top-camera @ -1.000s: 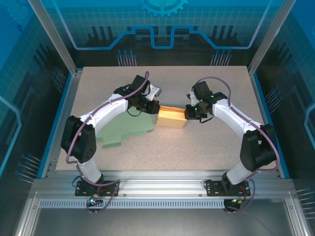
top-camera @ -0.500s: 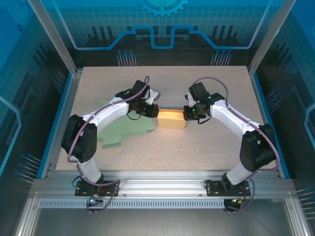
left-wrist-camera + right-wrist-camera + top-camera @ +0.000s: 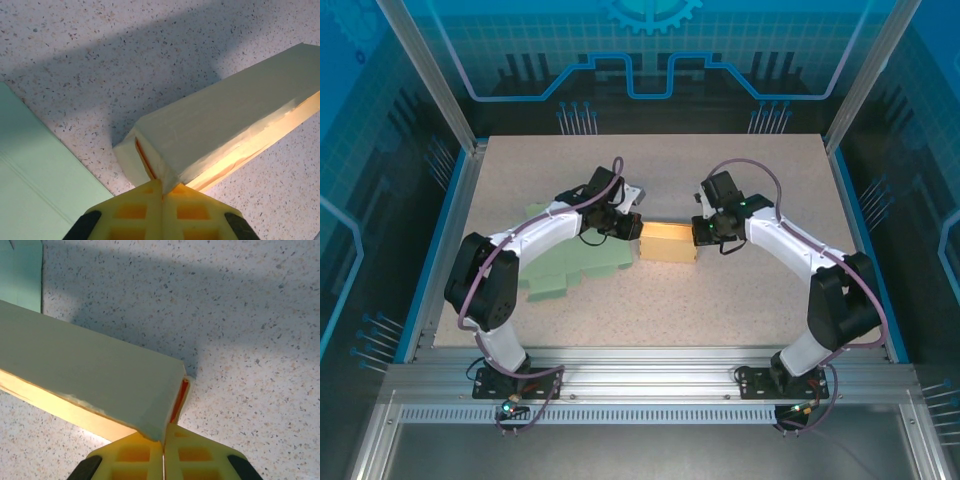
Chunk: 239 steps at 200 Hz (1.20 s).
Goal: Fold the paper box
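Paper box [image 3: 668, 241]: lies near the middle of the table [image 3: 740, 300], a little toward the far edge, long side running left to right. Looks pale yellow, folded into a long shape still open along its top, and rests flat on the table.

Left tool [image 3: 638, 228]: sits at the left end of the box, closed, yellow fingers pressed together. In the left wrist view [image 3: 162, 192], touches the bottom corner of the box's end with its tips [image 3: 145, 197], right where an orange slit shows in the end flap.

Right tool [image 3: 697, 232]: sits at the right end of the box, closed too, fingers tight side by side. In the right wrist view [image 3: 163, 444], meets the bottom corner of the box's end [image 3: 85, 370] with its tips [image 3: 182, 450], just under an orange gap at the end flap.

Green sheet [image 3: 570, 268]: lies flat on the table to the left of the box, partly under the left arm [image 3: 535, 235], with its right edge near the box's left end.
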Each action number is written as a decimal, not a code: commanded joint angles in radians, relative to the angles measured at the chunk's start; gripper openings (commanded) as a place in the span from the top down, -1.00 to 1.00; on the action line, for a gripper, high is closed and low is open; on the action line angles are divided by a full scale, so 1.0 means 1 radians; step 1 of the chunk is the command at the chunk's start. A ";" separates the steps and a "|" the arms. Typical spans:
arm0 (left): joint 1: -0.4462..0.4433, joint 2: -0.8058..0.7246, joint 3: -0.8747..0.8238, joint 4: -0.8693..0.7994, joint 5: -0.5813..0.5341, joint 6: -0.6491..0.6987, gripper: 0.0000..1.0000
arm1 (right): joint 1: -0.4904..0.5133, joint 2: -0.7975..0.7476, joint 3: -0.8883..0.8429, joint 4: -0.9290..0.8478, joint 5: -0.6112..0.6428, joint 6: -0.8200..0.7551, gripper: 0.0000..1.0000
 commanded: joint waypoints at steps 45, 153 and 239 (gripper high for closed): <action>-0.006 -0.124 -0.074 0.011 -0.017 -0.112 -0.05 | 0.036 0.009 -0.058 0.009 0.015 0.016 0.85; -0.013 -0.235 -0.165 0.260 -0.197 -0.394 -0.48 | 0.042 -0.002 -0.057 0.014 0.023 0.009 0.85; -0.095 -0.109 -0.209 0.357 -0.253 -0.485 -0.28 | 0.046 -0.011 -0.061 0.020 0.028 0.013 0.84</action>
